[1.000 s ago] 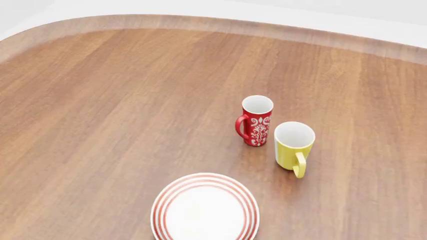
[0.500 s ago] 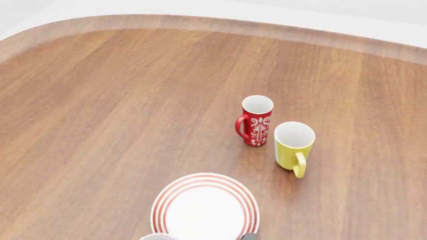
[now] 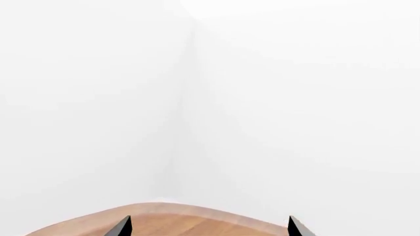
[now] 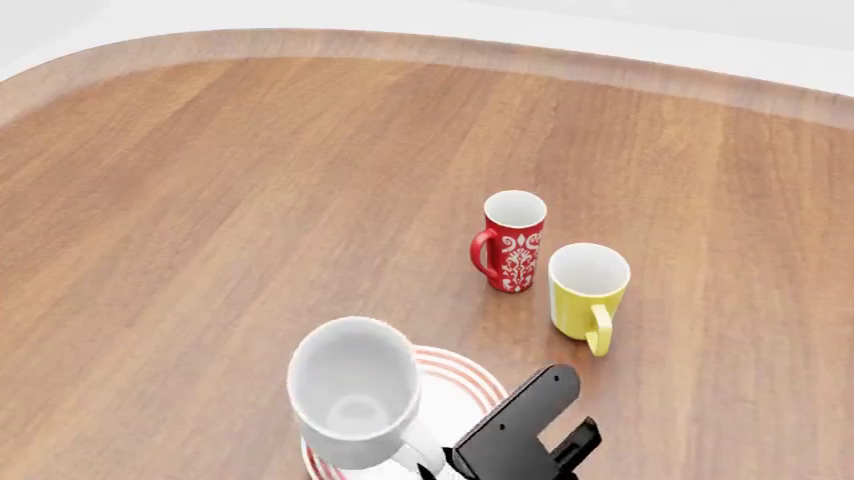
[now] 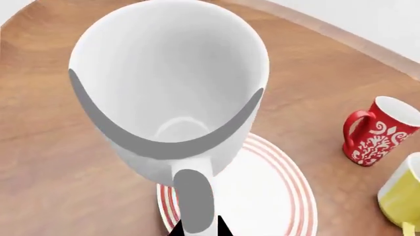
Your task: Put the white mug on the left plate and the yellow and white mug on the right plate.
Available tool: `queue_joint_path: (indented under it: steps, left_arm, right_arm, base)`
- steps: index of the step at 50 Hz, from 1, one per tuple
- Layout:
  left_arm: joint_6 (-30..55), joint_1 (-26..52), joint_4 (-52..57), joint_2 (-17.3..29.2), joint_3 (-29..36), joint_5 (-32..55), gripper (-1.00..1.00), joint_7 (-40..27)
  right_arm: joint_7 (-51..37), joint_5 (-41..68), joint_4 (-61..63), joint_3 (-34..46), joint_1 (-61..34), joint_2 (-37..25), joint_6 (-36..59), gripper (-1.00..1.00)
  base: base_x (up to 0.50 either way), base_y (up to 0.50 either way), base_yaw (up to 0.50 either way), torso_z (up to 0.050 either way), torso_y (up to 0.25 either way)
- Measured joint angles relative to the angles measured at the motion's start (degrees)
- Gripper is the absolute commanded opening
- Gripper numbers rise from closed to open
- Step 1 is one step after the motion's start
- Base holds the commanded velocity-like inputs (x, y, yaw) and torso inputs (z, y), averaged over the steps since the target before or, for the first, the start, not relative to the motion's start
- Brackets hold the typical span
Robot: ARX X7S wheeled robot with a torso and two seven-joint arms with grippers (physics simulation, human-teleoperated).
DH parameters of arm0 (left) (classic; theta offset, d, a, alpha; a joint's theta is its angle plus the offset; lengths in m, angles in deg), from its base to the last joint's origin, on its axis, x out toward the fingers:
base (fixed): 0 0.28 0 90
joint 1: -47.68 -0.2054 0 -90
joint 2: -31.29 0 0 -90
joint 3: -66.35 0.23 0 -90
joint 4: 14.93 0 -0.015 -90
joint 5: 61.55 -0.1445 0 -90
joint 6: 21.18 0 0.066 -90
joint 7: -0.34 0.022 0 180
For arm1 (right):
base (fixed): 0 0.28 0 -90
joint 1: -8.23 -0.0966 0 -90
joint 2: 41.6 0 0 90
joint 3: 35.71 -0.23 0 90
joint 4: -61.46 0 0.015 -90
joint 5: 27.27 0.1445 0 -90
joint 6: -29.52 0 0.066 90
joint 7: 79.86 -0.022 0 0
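White mug (image 4: 354, 390) gripped by right gripper (image 4: 434, 468) above plate (image 4: 477, 385)

The right gripper (image 4: 430, 466) reaches in over the tabletop's near edge, its black wrist angled up and rightward, fingers pinched on the white mug's (image 4: 352, 390) handle. The left gripper (image 3: 206, 228) hangs with its two dark fingertips (image 3: 122, 227) spread wide, clasping nothing.
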Motion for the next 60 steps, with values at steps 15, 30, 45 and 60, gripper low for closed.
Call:
queue_joint_path:
  steps: [15, 30, 45, 60]
  left_arm:
    - [0.2, -0.1, 0.6, 0.4, 0.0, 0.3, 1.0, -0.4]
    - [0.1, -0.3, 1.0, 0.6, -0.1, 0.6, 1.0, -0.8]
    - [-0.5, -1.0, 1.2, 0.8, 0.0, 0.7, 1.0, -0.8]
    - [-0.9, -1.5, 1.9, 1.1, -0.5, 1.0, 1.0, -1.2]
  right_arm:
    - [-1.0, 1.0, -15.8, -2.7, -6.7, 5.6, -0.5, -1.0]
    - [-1.3, -0.1, -30.5, -2.6, -12.2, 9.7, -1.6, -1.0]
    - [-0.4, -1.8, -40.2, -0.6, -16.5, 12.6, -2.8, -1.0]
    - [1.0, -3.1, -49.2, 1.1, -19.0, 15.2, -6.5, -1.0]
  base:
    - [0.0, 0.0, 0.0, 0.0, 0.0]
    - [0.0, 0.0, 0.0, 0.0, 0.001]
    - [0.0, 0.0, 0.0, 0.0, 0.0]
    - [0.0, 0.0, 0.0, 0.0, 0.001]
